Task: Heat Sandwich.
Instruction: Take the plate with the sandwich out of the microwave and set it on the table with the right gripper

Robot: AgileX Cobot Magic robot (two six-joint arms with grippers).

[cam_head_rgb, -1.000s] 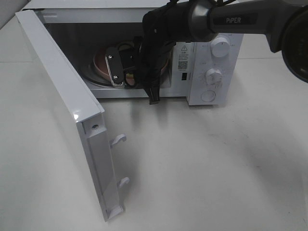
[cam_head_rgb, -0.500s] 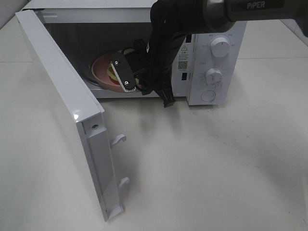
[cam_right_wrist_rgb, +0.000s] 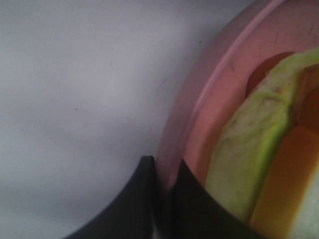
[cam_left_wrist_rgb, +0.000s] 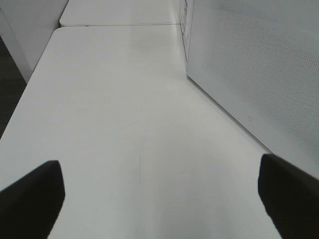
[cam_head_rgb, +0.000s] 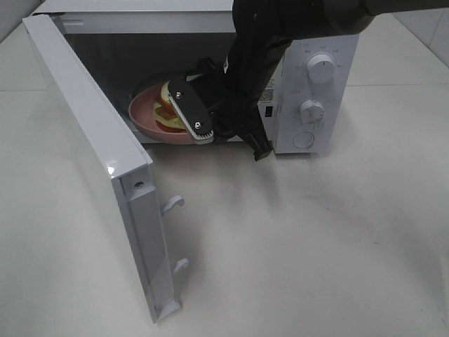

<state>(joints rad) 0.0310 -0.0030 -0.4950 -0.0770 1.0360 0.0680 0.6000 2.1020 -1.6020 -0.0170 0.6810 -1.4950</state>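
Observation:
The sandwich (cam_head_rgb: 165, 109), bread with yellowish-green lettuce and red-orange filling, lies on a pink round plate (cam_head_rgb: 144, 116) at the front opening of the white microwave (cam_head_rgb: 316, 91). My right gripper (cam_head_rgb: 196, 128) is shut on the plate's rim and reaches in from the right. Close up in the right wrist view, the two dark fingers of this gripper (cam_right_wrist_rgb: 163, 184) pinch the plate's rim (cam_right_wrist_rgb: 199, 99), with the sandwich (cam_right_wrist_rgb: 244, 164) just beyond. My left gripper (cam_left_wrist_rgb: 159, 199) is open over bare table, holding nothing, beside a perforated white microwave panel (cam_left_wrist_rgb: 249, 64).
The microwave door (cam_head_rgb: 91, 154) stands swung wide open toward the front left, its latch hooks (cam_head_rgb: 172, 203) sticking out. Two white knobs (cam_head_rgb: 321, 68) sit on the control panel at right. White tabletop (cam_head_rgb: 302, 239) spreads in front.
The right gripper has drawn back toward the front, bringing the pink plate and sandwich from deep inside the cavity to the opening. The left gripper has not changed.

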